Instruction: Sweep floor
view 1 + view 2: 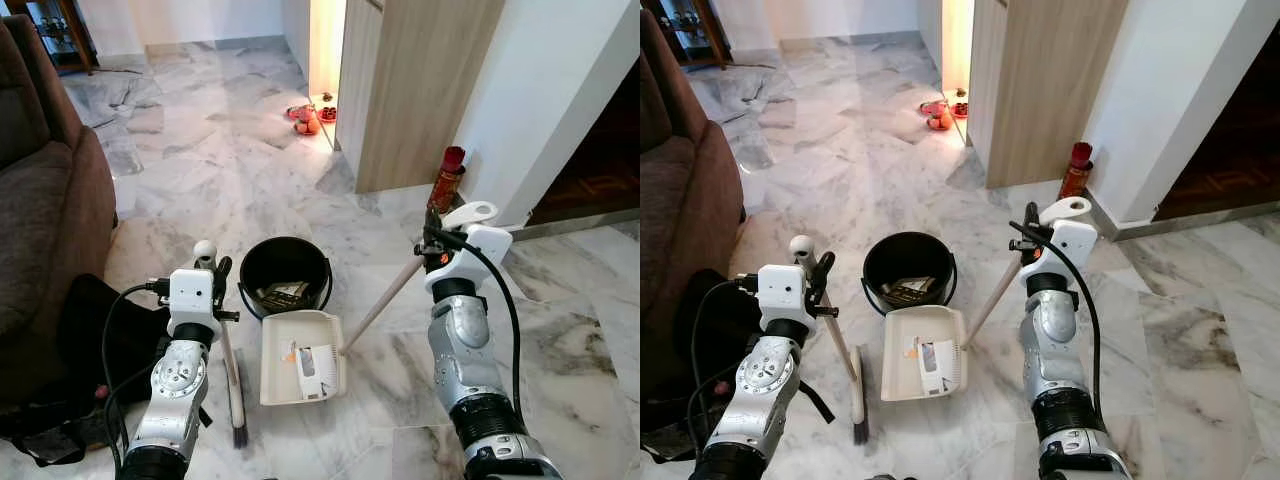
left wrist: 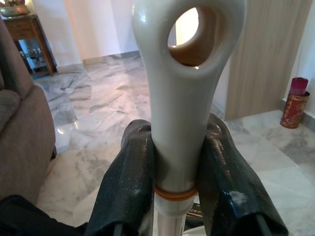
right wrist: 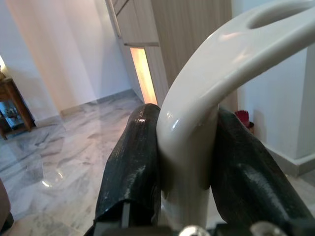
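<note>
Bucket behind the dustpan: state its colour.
Black bucket, clearest in the left eye view.

Probably home, brown sofa, marble floor

One broom, one dustpan, one black bucket, one sofa and one red tin are counted.

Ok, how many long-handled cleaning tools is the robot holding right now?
2. The broom is on the robot's left, its cream handle clamped in the left gripper. The dustpan is up off the floor at the black bucket's front rim, its handle held by the right gripper.
</note>
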`<state>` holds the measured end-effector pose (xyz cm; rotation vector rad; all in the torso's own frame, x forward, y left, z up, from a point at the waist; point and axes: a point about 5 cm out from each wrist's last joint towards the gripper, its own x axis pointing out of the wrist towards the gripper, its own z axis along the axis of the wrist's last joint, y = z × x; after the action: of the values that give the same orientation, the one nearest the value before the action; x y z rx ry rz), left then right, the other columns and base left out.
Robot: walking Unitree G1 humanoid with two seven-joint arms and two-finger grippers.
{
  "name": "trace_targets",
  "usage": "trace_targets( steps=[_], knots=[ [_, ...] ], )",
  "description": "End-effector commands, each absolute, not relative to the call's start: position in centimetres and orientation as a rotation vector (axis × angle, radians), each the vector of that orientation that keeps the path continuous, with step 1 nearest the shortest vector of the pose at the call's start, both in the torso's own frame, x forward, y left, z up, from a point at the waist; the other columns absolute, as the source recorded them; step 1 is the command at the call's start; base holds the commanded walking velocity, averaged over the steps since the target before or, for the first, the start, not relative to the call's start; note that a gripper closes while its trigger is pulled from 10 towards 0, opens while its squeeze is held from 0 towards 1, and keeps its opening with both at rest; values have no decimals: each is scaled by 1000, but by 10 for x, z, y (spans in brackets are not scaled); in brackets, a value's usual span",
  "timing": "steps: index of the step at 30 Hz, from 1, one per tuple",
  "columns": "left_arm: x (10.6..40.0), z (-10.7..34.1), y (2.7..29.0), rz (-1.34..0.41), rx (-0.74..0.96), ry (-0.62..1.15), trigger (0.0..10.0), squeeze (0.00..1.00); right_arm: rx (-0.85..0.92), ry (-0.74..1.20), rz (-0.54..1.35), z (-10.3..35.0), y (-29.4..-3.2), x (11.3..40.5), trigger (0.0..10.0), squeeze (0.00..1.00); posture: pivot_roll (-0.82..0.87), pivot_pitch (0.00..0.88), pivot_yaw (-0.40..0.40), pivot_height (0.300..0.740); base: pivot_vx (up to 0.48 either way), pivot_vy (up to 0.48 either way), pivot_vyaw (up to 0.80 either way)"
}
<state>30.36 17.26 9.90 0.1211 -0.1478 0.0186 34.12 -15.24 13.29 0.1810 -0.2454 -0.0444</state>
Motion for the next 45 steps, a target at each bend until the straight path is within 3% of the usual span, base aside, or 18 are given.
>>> trace_targets(
  steps=[1, 7, 18, 27, 37, 45],
  knots=[
    [305, 109, 173, 13, 145, -201, 10000, 0, 186, -295, -40, 145, -154, 340, 10000, 0, 137, 55, 6, 740, 0, 0, 0],
    [305, 108, 172, 10, 142, -198, 10000, 0, 140, -262, -48, 145, -162, 329, 10000, 0, 121, 57, 7, 740, 0, 0, 0],
    [306, 107, 170, 9, 133, -194, 10000, 0, 94, -325, 16, 200, -152, 312, 10000, 0, 101, 67, 3, 740, 0, 0, 0],
    [307, 106, 170, 3, 132, -183, 10000, 0, 190, -417, 55, 260, -145, 303, 10000, 0, 99, 66, 4, 740, 0, 0, 0],
    [307, 106, 169, -2, 142, -189, 10000, 0, 259, -434, 68, 275, -142, 300, 10000, 0, 96, 58, 9, 740, 0, 0, 0],
    [296, 103, 184, 45, 168, -184, 10000, 0, 298, -470, 39, 281, -142, 304, 10000, 0, 114, 48, 8, 740, 0, 0, 0]
  ],
)
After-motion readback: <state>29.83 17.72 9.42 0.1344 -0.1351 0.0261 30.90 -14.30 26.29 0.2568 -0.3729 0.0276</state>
